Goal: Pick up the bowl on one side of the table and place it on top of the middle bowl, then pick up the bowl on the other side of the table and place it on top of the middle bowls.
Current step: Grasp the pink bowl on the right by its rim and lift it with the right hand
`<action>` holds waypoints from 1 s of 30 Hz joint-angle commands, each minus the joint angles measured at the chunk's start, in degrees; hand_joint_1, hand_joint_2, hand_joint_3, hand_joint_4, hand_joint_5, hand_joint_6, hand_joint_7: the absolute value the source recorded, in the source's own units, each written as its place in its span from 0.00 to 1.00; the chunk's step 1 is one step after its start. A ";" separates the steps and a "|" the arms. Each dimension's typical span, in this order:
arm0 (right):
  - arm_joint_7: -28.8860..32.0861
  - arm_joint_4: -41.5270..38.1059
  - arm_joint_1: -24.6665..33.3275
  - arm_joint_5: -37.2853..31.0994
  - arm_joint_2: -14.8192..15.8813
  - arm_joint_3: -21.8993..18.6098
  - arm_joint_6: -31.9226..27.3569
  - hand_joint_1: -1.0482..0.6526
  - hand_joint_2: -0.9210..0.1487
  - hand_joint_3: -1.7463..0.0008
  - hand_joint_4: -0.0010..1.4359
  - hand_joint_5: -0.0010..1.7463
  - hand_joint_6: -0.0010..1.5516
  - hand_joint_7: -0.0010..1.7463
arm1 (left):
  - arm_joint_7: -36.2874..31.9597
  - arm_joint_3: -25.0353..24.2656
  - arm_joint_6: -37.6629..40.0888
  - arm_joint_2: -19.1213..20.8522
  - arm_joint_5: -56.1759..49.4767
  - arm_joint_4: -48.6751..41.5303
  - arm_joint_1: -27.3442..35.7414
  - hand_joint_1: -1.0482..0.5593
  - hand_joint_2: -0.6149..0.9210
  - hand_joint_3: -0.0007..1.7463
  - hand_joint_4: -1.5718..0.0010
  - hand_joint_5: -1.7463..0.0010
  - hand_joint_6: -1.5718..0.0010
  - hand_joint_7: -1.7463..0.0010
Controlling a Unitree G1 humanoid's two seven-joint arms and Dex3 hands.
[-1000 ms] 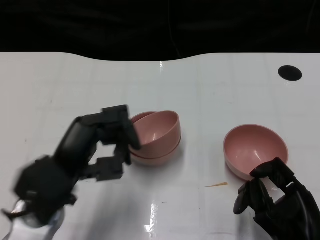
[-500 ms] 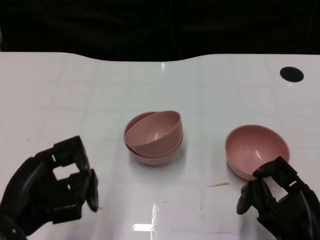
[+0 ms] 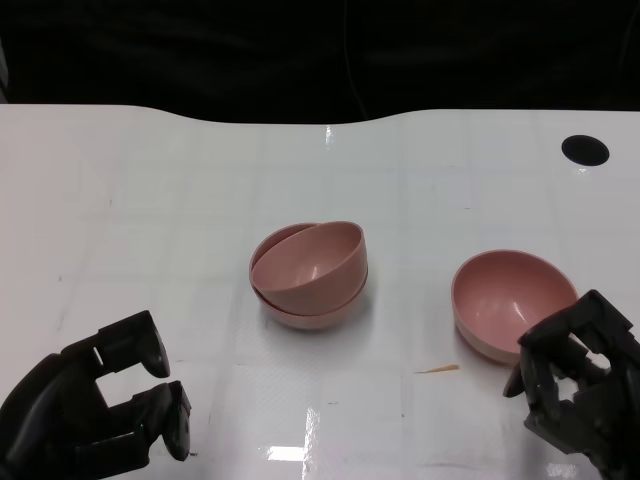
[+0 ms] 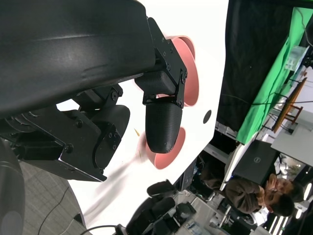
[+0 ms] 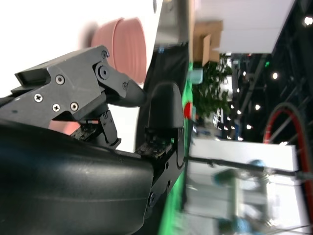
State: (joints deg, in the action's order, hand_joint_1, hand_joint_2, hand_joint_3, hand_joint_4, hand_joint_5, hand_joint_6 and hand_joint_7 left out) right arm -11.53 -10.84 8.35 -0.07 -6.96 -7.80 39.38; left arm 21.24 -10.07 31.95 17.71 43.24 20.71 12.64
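Observation:
Two pink bowls point(image 3: 308, 275) stand stacked in the middle of the white table point(image 3: 150, 200); the upper one sits tilted in the lower. A third pink bowl point(image 3: 513, 300) stands alone to the right. My left hand point(image 3: 100, 415) hovers low at the front left, well away from the stack, fingers apart and holding nothing. My right hand point(image 3: 578, 385) is at the front right, just beside the single bowl's near rim, fingers bent with a gap and nothing in them. The left wrist view shows the stack point(image 4: 190, 73) and the single bowl point(image 4: 168, 154) beyond my fingers point(image 4: 164, 122). The right wrist view shows a pink bowl point(image 5: 124, 49).
A black round hole point(image 3: 585, 150) marks the table's far right. A small orange sliver point(image 3: 437, 370) lies in front of the single bowl. The table's far edge point(image 3: 330, 118) meets a dark backdrop. A seated person point(image 4: 257, 193) shows beyond the table in the left wrist view.
My left hand has let go of the upper bowl and drawn back from the stack to the front left. The right hand has shifted slightly right, beside the single bowl.

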 commanded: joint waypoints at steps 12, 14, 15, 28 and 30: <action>21.22 11.41 -3.86 -57.69 18.18 3.73 -12.87 0.16 0.00 0.81 0.35 0.01 0.33 0.00 | 0.96 -0.31 1.24 0.79 -2.55 -4.07 -2.40 0.81 1.00 0.83 0.44 0.00 0.59 0.00; 20.72 10.47 -5.08 -58.71 20.07 5.82 -16.04 0.14 0.00 0.82 0.34 0.00 0.31 0.00 | 0.52 -0.15 1.24 0.71 -3.25 -3.70 -2.30 0.81 1.00 0.82 0.45 0.00 0.60 0.00; 20.24 9.95 -5.65 -58.64 21.01 6.83 -17.27 0.13 0.00 0.82 0.34 0.00 0.31 0.00 | -0.05 -0.20 1.63 0.53 -3.44 -3.22 -2.20 0.81 1.00 0.81 0.46 0.00 0.61 0.00; 21.06 0.58 -13.97 -58.85 27.30 18.60 -27.00 0.13 0.00 0.85 0.32 0.00 0.28 0.00 | -1.51 -0.53 2.84 -0.91 -4.29 -2.24 -2.28 0.80 1.00 0.79 0.56 0.00 0.67 0.00; 22.04 -3.05 -16.18 -58.76 27.66 20.34 -27.54 0.14 0.00 0.85 0.33 0.01 0.29 0.01 | -1.74 -0.67 2.82 -1.30 -4.43 -2.42 -2.34 0.80 1.00 0.80 0.55 0.00 0.67 0.00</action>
State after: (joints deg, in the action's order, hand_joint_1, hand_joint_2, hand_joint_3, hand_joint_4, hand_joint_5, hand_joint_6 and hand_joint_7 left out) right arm 9.69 -11.84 -6.09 -58.96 19.36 11.79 12.34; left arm 20.05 -10.04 34.73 16.32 39.24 18.78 10.16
